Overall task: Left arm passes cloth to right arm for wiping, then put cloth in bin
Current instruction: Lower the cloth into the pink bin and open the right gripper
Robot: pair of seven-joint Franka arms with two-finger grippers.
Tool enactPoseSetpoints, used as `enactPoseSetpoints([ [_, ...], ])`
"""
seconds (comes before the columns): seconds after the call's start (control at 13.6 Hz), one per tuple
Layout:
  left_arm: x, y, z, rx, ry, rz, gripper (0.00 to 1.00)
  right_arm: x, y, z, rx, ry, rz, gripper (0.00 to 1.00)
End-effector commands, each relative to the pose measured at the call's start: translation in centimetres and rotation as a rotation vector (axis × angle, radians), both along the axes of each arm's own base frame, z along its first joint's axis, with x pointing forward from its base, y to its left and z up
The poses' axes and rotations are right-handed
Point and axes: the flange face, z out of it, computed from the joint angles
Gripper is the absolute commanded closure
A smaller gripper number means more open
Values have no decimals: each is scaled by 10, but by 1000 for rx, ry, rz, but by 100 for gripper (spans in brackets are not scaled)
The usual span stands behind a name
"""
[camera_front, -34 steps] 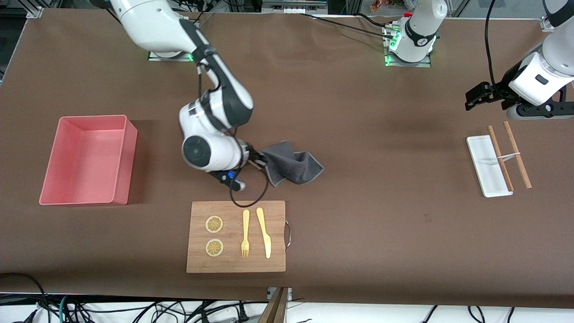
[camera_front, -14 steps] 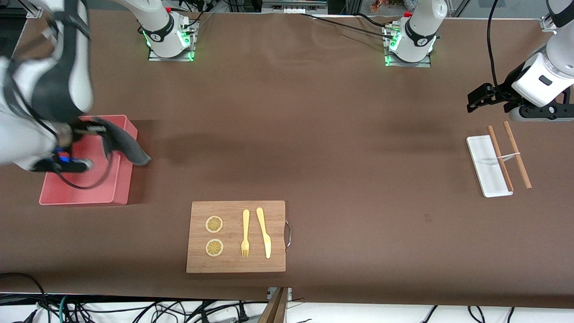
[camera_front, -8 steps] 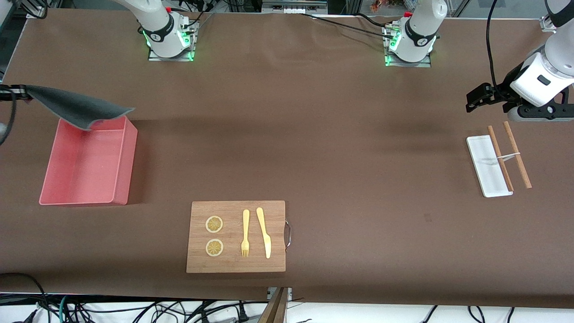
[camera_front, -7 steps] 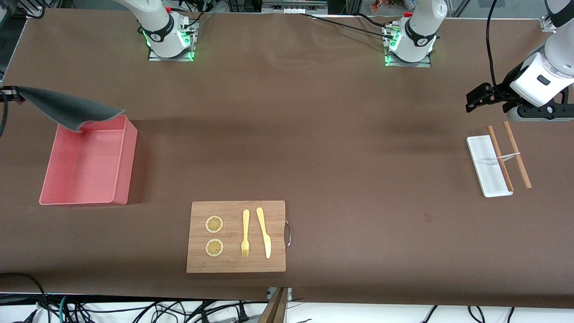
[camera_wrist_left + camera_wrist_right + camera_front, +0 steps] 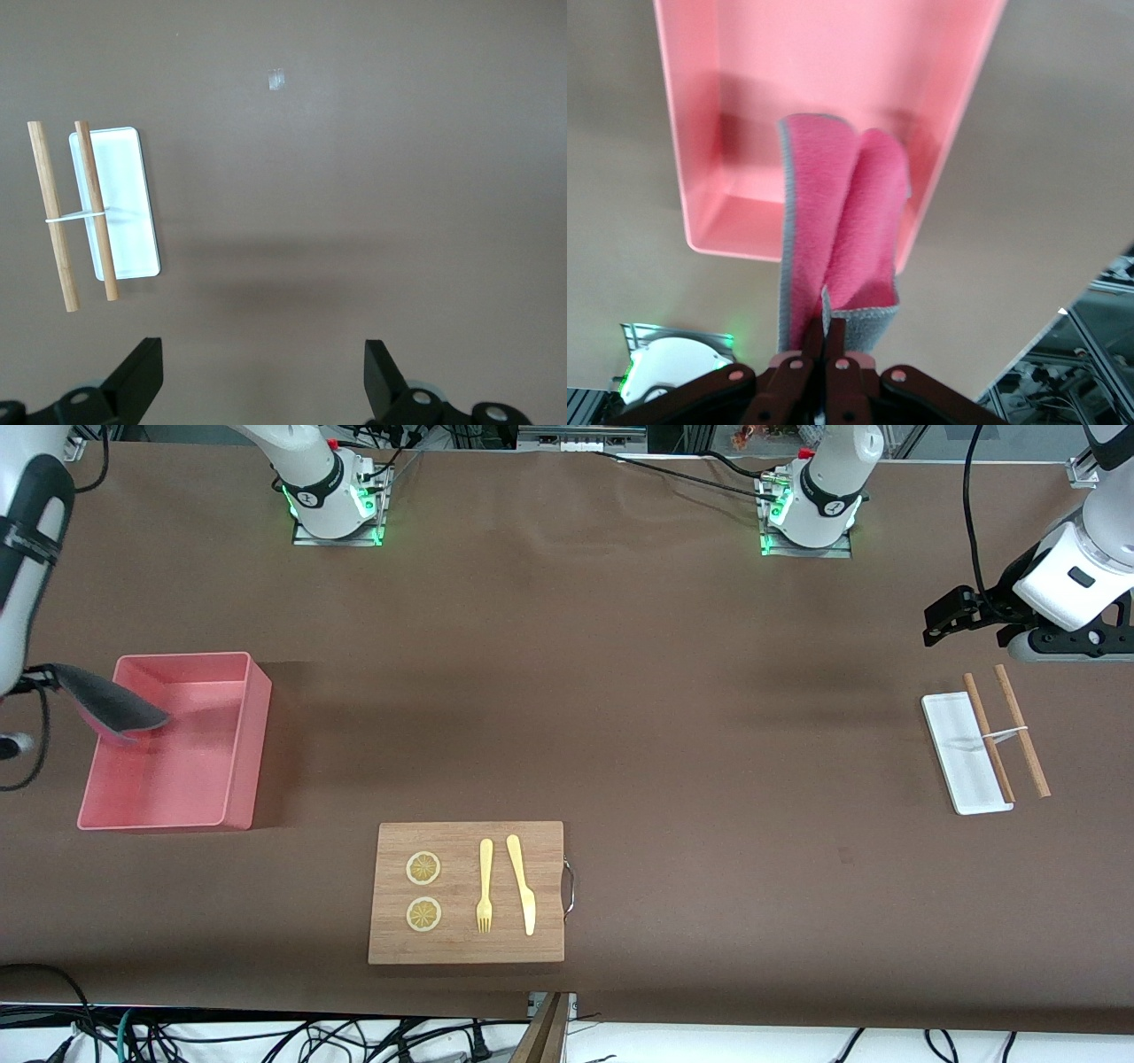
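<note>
My right gripper (image 5: 824, 335) is shut on the cloth (image 5: 111, 701), at the right arm's end of the table (image 5: 620, 691). In the front view the gripper (image 5: 40, 677) sits at the picture's edge. The cloth hangs over the salmon-pink bin (image 5: 239, 735), dark grey face up. In the right wrist view the cloth (image 5: 842, 230) shows its magenta-pink face and droops over the bin (image 5: 691, 159). My left gripper (image 5: 932, 622) is open and empty, held above the table near the white tray (image 5: 957, 771); in the left wrist view its fingers (image 5: 140, 376) stand wide apart.
A wooden cutting board (image 5: 390, 948) with two lemon slices, a fork (image 5: 485, 886) and a knife (image 5: 521, 884) lies near the front edge. Two wooden sticks lie along one side of the white tray (image 5: 133, 239) at the left arm's end.
My right gripper carried the cloth from the table's middle to the bin, raised it higher, and now holds it over the bin. The left arm has stayed put.
</note>
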Motion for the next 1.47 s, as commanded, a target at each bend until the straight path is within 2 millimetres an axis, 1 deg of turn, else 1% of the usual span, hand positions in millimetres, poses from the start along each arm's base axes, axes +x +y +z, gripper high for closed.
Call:
enactPoseSetpoints([
  [0.0,0,-4,7,-20,4,-9,0,8,4,-44,26,10,-32,100],
  [0.07,0,-6,7,-20,4,-12,0,7,2,-61,41,1,-58,100],
  [0.22,0,-4,6,-20,5,-9,0,3,2,-94,44,-15,-50,100],
  [0.29,0,-3,6,-20,5,-7,0,2,7,-111,48,-18,-45,100],
  [0.44,0,-3,6,-20,8,-6,0,4,8,-128,43,-51,-66,100],
  [0.52,0,-3,6,-20,5,-7,0,6,9,-132,44,-54,-65,76],
  [0.59,0,-2,6,-20,5,-8,0,7,8,-132,50,-59,-71,22],
  [0.66,0,-2,6,-20,5,-10,0,6,8,-132,63,-62,-79,0],
  [0.74,0,-1,6,-20,5,-9,0,6,5,-129,67,-65,-86,0],
  [0.81,0,-1,6,-20,5,-9,0,7,4,-122,71,-77,-84,0],
  [0.88,0,-1,5,-20,7,-8,0,8,3,-107,79,-100,-80,0],
  [1.03,1,-1,4,-20,8,-8,0,6,6,-61,107,-144,-75,0],
  [1.18,1,-1,2,-20,13,-10,0,2,16,-21,132,-108,-81,0],
  [1.25,1,0,2,-22,11,-10,0,3,24,-2,140,-89,-77,0],
  [1.4,1,0,1,-22,13,-10,0,5,44,42,145,-82,-49,0],
])
